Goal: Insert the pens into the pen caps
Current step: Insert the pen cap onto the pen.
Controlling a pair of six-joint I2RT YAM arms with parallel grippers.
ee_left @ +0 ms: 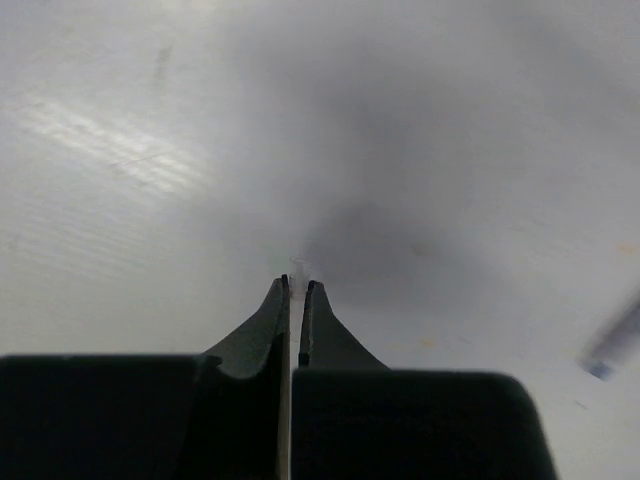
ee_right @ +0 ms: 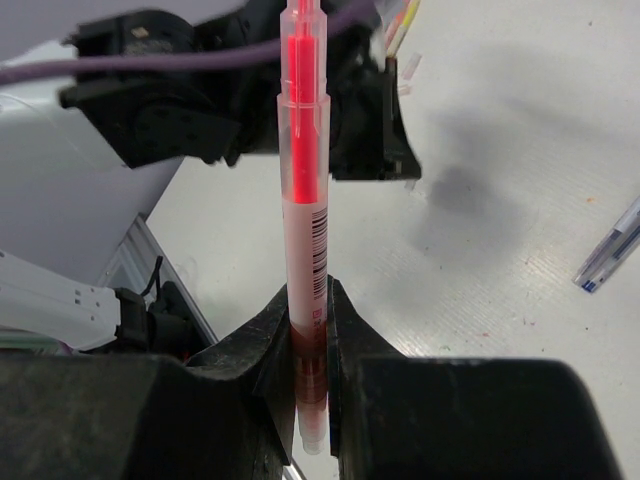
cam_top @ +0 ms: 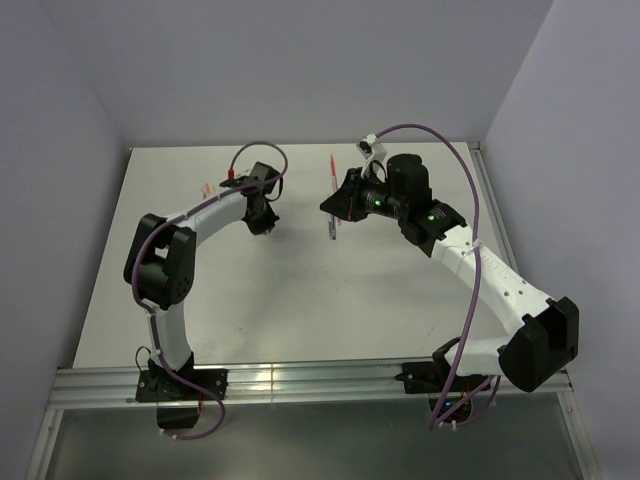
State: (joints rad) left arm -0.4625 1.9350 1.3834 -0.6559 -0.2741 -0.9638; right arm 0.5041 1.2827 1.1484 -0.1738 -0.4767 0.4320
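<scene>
Left wrist view, bottom centre: the left gripper (ee_left: 297, 287) is shown with its fingers pressed almost together. A tiny pale piece, judged to be a cap (ee_left: 297, 266), is pinched at their tips, low over the white table (ee_left: 120, 150). Which way the cap's mouth faces cannot be told.

Right wrist view, centre: the right gripper (ee_right: 310, 300) is clamped on the lower barrel of a red pen (ee_right: 303, 200). The pen is held upright, its narrow end towards the top of the frame. A blue pen (ee_right: 608, 252) is seen lying on the table at the right edge, and loose pens (ee_right: 402, 22) at the top edge.

The step is judged to be mating cap and red pen. It is best done with the cap lifted clear, its mouth lined up with the pen's narrow end, and the two brought together slowly along the pen's axis. The slight pinch on the cap should be watched for slipping.
</scene>
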